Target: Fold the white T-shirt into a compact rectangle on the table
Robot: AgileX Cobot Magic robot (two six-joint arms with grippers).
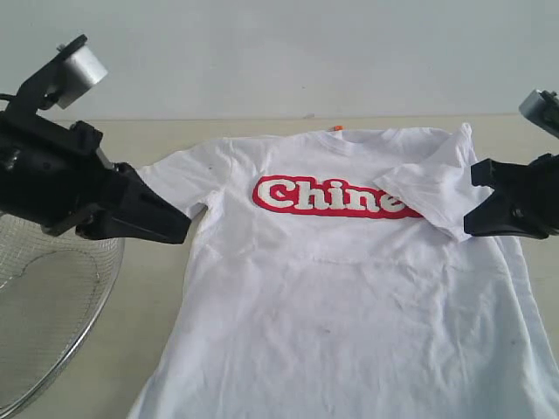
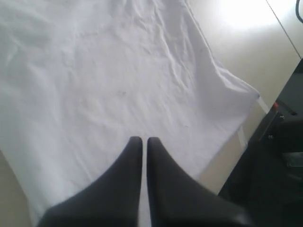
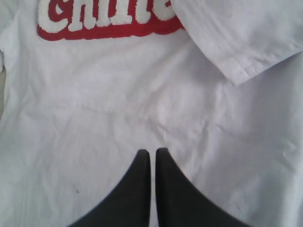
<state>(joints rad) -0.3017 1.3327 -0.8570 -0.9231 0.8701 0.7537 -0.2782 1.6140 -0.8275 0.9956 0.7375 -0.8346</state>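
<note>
The white T-shirt (image 1: 341,297) lies face up on the table (image 1: 166,140), its red "Chinese" banner (image 1: 327,196) showing. Its right sleeve (image 1: 432,188) is folded inward over the end of the lettering; the left sleeve (image 1: 179,170) lies spread out. My left gripper (image 1: 185,231) hovers by the left sleeve, shut and empty, with plain white cloth (image 2: 118,80) below it (image 2: 142,139). My right gripper (image 1: 469,229) hangs at the shirt's right edge, shut and empty, over the chest (image 3: 142,109) below the banner (image 3: 109,28) and folded sleeve (image 3: 236,38); its tips (image 3: 153,151) hold nothing.
A round wire-mesh basket (image 1: 52,305) stands at the left edge, beside the shirt. Bare tabletop (image 1: 157,288) runs between basket and shirt. In the left wrist view the table edge and dark robot base (image 2: 279,156) lie past the shirt's hem.
</note>
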